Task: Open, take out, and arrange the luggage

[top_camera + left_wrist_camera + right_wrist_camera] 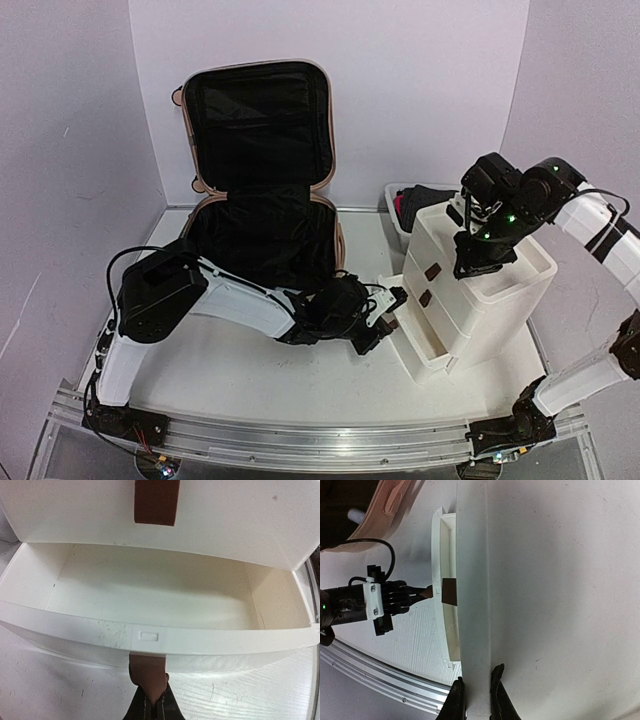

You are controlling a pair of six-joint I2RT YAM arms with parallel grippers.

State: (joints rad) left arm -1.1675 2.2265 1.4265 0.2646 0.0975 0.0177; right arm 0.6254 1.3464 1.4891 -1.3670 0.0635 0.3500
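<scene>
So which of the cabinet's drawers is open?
The bottom drawer of the cabinet: it juts out towards the left gripper, which pinches its brown tab; the two drawers above sit closed.

- White drawer cabinet point(500, 310) on the table point(240, 380), at the right.
- Its bottom drawer point(150, 640) is pulled out; a brown tab point(147, 674) hangs on its front.
- White basket point(393, 203) just behind it, dark things inside.

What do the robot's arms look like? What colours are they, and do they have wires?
Both arms are white segments joined by chunky black joints. The left arm trails a thin black cable; the right arm has a black band and little green lights. Each ends in slim black fingers, and the left gripper carries a white bracket.
</scene>
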